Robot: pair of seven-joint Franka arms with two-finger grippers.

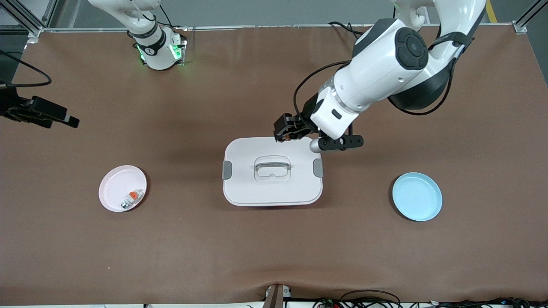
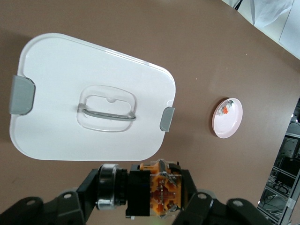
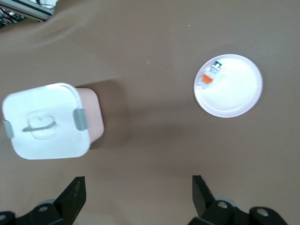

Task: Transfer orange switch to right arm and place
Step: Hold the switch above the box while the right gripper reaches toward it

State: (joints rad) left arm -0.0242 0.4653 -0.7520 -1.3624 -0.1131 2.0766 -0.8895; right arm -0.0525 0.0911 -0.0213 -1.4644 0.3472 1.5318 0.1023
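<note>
Currently my left gripper [image 2: 150, 206] clamps the tiny black orange-faced switch [image 2: 157, 192] above the white lidded plastic box's [image 1: 272, 188] edge, ready for handover; my right gripper [image 3: 138, 194] is moving, spread wide.

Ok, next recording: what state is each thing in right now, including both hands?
Left hand: shut on the tiny black-and-orange switch, over the box's edge.
Right hand: open, empty, moving at the right arm's end of the table.
White rectangular plastic box: lid on, grey side clips down.
Pink round plate: holds a small whitish-grey part.
Light blue round plate: empty.
</note>
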